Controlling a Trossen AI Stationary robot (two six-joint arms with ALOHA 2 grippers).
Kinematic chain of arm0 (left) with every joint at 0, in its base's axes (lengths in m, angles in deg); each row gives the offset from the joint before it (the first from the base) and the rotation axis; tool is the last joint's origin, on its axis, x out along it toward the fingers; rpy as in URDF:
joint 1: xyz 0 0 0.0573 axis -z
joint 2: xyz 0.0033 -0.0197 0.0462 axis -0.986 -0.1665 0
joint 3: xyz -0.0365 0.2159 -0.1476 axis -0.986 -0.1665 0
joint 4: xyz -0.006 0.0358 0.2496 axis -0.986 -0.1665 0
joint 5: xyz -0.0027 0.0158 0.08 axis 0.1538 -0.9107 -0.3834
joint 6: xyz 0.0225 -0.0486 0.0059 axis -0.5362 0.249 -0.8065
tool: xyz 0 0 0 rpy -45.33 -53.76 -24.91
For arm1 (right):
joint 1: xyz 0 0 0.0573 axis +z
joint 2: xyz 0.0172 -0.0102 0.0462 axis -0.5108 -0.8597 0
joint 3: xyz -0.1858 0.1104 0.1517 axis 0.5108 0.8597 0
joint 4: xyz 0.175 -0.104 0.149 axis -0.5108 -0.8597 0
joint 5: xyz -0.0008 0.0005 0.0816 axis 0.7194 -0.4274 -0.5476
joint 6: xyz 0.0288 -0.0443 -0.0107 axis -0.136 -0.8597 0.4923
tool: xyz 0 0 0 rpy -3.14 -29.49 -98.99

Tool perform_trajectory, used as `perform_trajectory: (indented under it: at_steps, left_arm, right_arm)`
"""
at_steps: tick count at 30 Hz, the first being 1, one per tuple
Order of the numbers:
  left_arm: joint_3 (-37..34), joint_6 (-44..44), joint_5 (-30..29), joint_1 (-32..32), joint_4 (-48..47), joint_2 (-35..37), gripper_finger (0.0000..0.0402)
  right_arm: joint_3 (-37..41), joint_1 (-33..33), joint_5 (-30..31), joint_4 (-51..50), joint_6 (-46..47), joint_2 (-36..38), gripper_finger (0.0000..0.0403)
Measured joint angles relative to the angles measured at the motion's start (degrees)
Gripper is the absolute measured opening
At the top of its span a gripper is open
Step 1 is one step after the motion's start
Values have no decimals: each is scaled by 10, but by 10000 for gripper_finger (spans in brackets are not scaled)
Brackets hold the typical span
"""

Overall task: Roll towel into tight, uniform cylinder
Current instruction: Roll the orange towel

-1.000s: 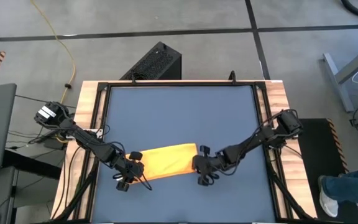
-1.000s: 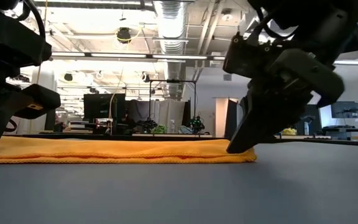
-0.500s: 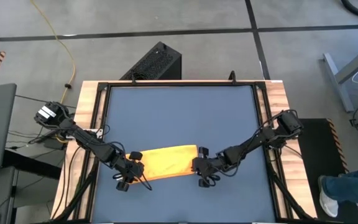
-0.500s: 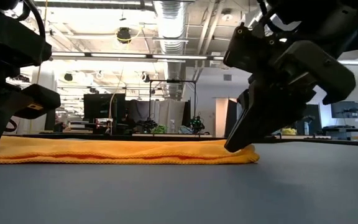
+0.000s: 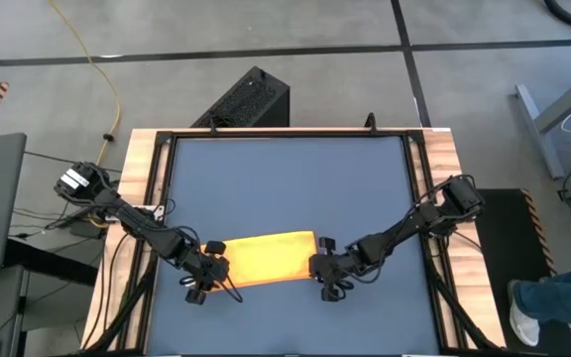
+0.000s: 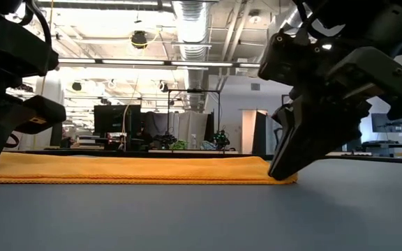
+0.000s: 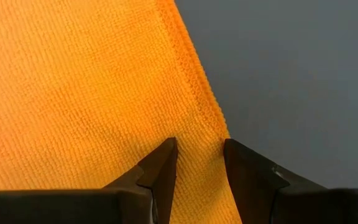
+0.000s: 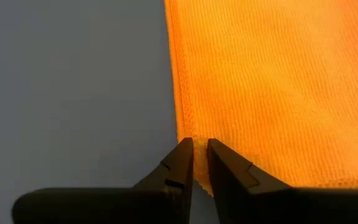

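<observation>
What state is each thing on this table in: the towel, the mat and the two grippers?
Towel: folded flat into a strip, not yet rolled.
Mat: spread flat under the towel.
Left gripper: part open at the towel's left end.
Right gripper: shut on the towel's right edge, at a corner.

The towel (image 5: 263,257) is lying folded on the blue mat (image 5: 287,188), with the left gripper (image 5: 212,270) and right gripper (image 5: 320,268) touching its ends.

floor: grey concrete (image 5: 266,40) | ceiling: ducts (image 6: 194,17), strip lights | back: monitors (image 6: 114,118)
</observation>
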Motion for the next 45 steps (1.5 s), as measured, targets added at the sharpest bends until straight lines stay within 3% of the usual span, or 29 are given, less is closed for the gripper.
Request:
perform_trajectory:
  at_steps: [30, 45]
  left_arm:
    - [0, 26, 3, 0, -39, 0, 128]
    - [-2, 44, 17, 1, -76, 118, 128]
  right_arm:
    - [-2, -1, -14, -63, -5, 0, 76]
    - [0, -2, -15, -61, -5, 0, 76]
